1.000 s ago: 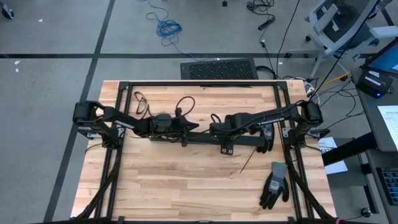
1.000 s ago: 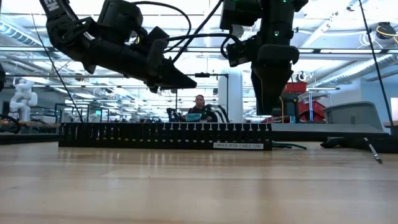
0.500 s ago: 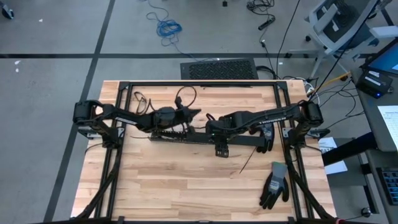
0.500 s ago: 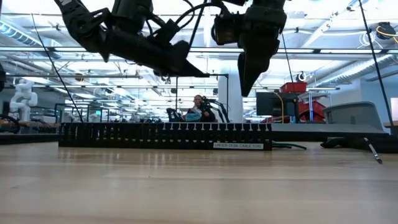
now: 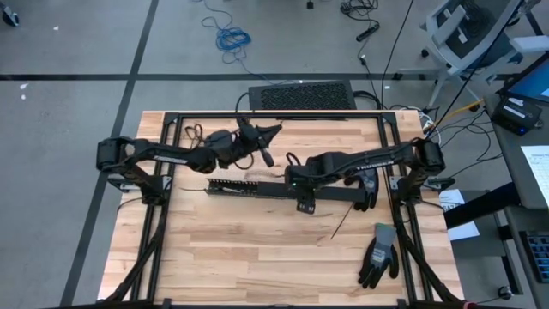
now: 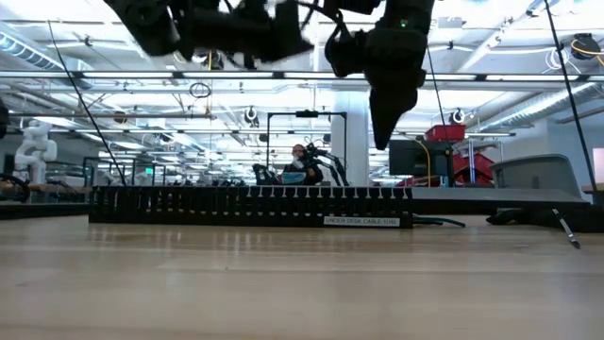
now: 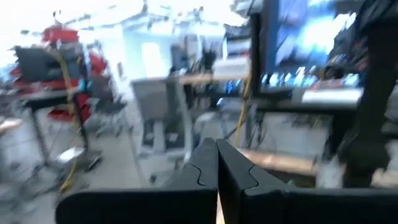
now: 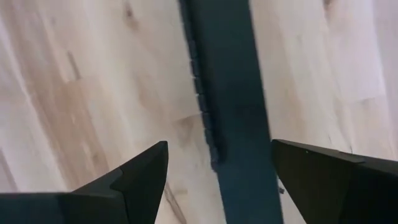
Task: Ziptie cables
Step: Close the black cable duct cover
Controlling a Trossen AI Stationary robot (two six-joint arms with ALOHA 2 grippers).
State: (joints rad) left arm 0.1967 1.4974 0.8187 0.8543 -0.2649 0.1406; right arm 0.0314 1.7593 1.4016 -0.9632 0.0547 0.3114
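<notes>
Cables in view; right hand (image 5: 306, 199) spread directly above black cable tray (image 5: 236, 188), laid lengthwise across worktop (image 5: 257, 257); left hand (image 5: 270, 130) pressed together, raised farther off near far edge.

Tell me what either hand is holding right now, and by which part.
Nothing. The left hand is shut on nothing, raised; the right hand hangs open above the black cable tray.
</notes>
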